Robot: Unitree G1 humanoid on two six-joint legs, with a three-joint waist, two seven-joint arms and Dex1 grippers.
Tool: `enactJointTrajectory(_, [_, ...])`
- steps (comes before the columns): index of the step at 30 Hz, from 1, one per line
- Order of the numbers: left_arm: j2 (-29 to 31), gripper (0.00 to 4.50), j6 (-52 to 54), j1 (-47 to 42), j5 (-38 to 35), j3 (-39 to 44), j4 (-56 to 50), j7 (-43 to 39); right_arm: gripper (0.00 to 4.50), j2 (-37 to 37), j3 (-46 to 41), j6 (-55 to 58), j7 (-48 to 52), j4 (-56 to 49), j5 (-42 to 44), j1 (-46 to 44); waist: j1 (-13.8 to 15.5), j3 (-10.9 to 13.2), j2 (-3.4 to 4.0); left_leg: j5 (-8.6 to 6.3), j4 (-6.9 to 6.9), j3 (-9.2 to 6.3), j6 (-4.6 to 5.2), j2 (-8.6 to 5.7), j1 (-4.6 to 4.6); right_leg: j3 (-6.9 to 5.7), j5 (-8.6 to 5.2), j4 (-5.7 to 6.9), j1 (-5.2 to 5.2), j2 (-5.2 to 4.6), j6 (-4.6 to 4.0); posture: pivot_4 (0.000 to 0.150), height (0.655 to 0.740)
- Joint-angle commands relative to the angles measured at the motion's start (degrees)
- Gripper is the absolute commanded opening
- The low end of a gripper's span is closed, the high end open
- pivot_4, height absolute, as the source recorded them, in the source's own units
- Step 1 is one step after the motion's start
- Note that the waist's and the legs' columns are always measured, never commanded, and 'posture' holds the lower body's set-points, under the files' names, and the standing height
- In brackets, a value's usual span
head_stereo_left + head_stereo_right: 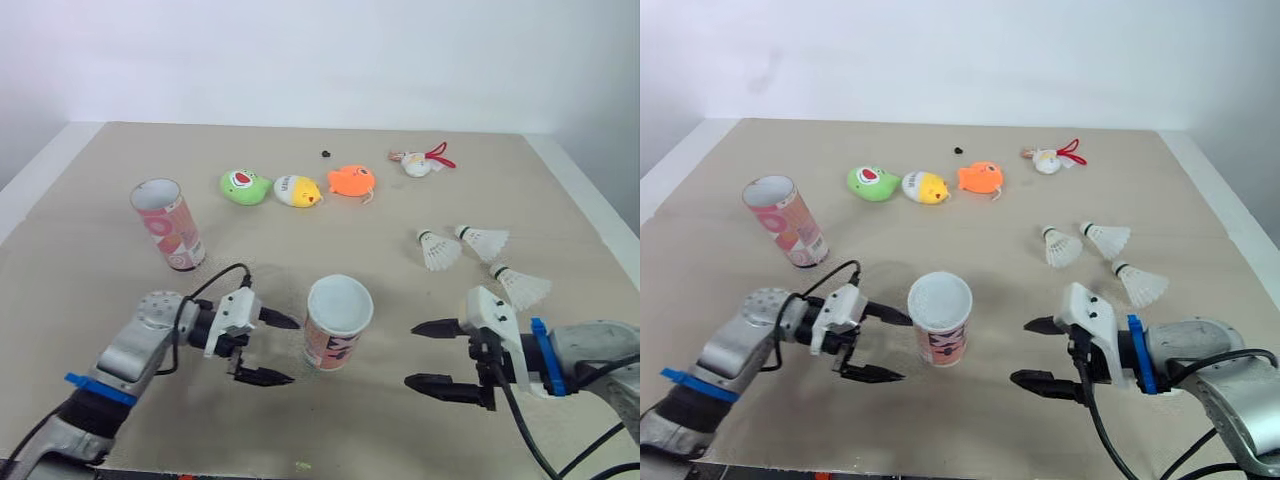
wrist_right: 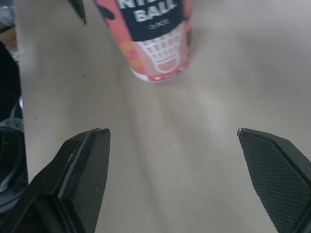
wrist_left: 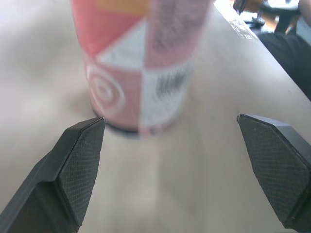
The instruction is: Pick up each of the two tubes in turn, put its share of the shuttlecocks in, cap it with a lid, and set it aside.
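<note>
A pink-patterned tube (image 1: 336, 324) with a white lid on top stands upright near the table's front middle; its printed wall shows close up in the left wrist view (image 3: 138, 63) and the right wrist view (image 2: 150, 39). My left gripper (image 1: 268, 348) is open just left of it, fingertips a short way off. My right gripper (image 1: 432, 355) is open to the tube's right, farther off. A second pink tube (image 1: 168, 224) stands at the left. Three white shuttlecocks (image 1: 438, 250), (image 1: 484, 239), (image 1: 522, 286) lie on the table at the right.
Green (image 1: 244, 186), yellow (image 1: 297, 190) and orange (image 1: 351, 180) toy figures lie in a row at the back middle. A white toy with a red cord (image 1: 420, 162) lies at the back right, a small black bit (image 1: 325, 154) near it. The beige table (image 1: 90, 290) has white edges.
</note>
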Motion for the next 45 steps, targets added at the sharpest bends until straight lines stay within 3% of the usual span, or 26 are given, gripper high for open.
enactJointTrajectory(1, [2.73, 4.50, 1.86, 0.84, -4.29, 5.59, -3.57, -0.19, 4.48, 2.38, 4.20, -4.10, -1.78, 1.96, -2.92, -2.29, 0.01, 0.01, -0.01, 0.01, 0.00, -0.01, -0.02, 0.01, 0.00, -0.01, 0.00, 0.00, 0.01, 0.00, 0.00, 0.150, 0.7400])
enactJointTrajectory(7, [6.85, 4.50, 2.62, 5.94, -11.23, 16.20, -9.51, -0.04, 4.48, 6.52, 14.79, -14.10, -3.78, 8.63, -13.60, -4.94, 0.02, 0.08, -0.10, 0.01, -0.01, 0.03, -0.07, -0.02, -0.04, 0.00, -0.02, 0.00, -0.02, -0.08, -0.01, 0.150, 0.7400])
enactJointTrajectory(11, [10.12, 4.50, 6.01, 11.41, -14.37, 20.21, -13.97, -0.17, 4.48, 8.54, 16.50, -15.79, -2.51, 9.32, -13.03, -6.61, 0.01, 0.10, -0.12, -0.05, -0.04, 0.03, -0.16, -0.02, -0.03, 0.00, 0.03, 0.01, -0.02, -0.10, -0.27, 0.150, 0.7400])
enactJointTrajectory(19, [10.28, 4.50, 8.70, 19.24, -17.41, 25.07, -20.98, 4.83, 4.48, 16.52, 20.95, -16.27, -2.91, 11.79, -12.63, -14.11, 0.00, 0.12, -0.13, 0.01, -0.02, 0.05, -0.26, 0.09, 0.05, -0.03, 0.07, 0.04, -0.02, -0.02, -0.23, 0.150, 0.7400])
enactJointTrajectory(33, [7.30, 4.50, 11.32, 20.51, -20.99, 26.02, -23.01, 11.57, 4.48, 21.14, 25.20, -18.02, -1.08, 15.75, -14.32, -18.86, 0.03, 0.12, -0.13, 0.03, -0.04, 0.00, -0.30, 0.08, 0.07, -0.04, 0.13, 0.12, -0.02, 0.03, -0.42, 0.150, 0.7400])
enactJointTrajectory(45, [8.08, 4.50, 11.51, 20.61, -20.77, 26.13, -20.99, 10.86, 4.48, 27.33, 29.10, -26.18, -1.48, 24.09, -19.76, -23.41, -0.01, 0.13, -0.13, 0.05, -0.03, 0.09, -0.33, 0.09, 0.20, -0.04, 0.19, 0.17, 0.01, 0.03, -0.49, 0.150, 0.7400])
